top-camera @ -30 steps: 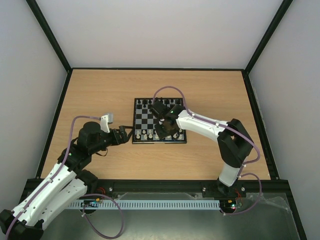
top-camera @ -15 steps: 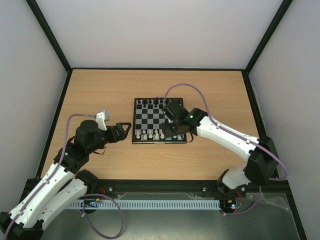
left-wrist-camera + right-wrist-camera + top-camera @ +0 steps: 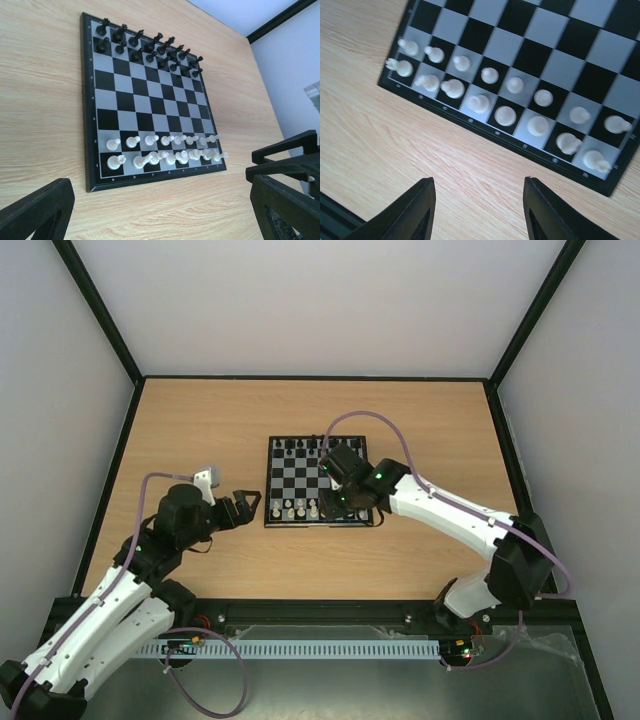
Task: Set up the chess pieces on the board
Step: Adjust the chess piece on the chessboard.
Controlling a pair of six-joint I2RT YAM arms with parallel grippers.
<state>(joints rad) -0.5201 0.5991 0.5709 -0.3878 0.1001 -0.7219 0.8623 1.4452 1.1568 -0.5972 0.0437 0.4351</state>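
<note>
Right hand open and empty, over the desk at the lower edge of the board. Chess pieces lie ahead, two rows slanting upper left to right. Left hand wide open, farther off; right arm nearer.

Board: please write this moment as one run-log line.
board: white pieces fill two near rows | left gripper: open, left of board | right gripper: open, empty, at near edge
</note>
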